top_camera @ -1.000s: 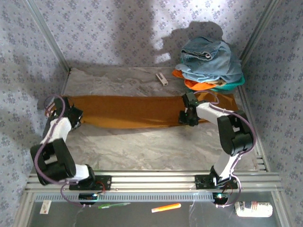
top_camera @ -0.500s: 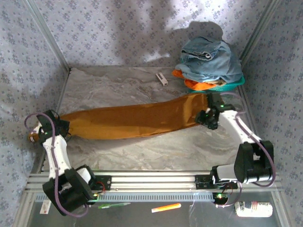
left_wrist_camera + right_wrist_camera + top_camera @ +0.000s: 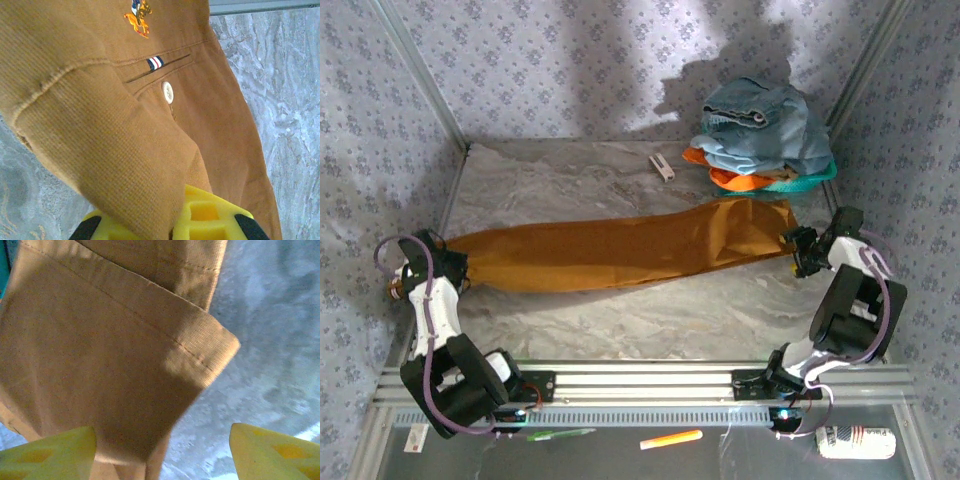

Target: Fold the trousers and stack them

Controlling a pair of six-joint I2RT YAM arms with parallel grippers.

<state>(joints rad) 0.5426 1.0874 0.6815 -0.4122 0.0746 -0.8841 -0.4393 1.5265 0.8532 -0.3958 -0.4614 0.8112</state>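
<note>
Marbled tabletop (image 3: pixel 620 320) bears mustard-brown corduroy trousers (image 3: pixel 620 250) apparently folded lengthwise, left gripper (image 3: pixel 455 268) pinching the waist, right gripper (image 3: pixel 800 250) spread at the hems; cross-folds and stacking seemingly remain.

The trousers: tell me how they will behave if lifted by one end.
Probably floppy: the trousers lie flat along the table and bunch in folds at the left gripper. Likely grippy rather than slippery, given the fine ribbed weave. Being long, they would likely sag and trail.
</note>
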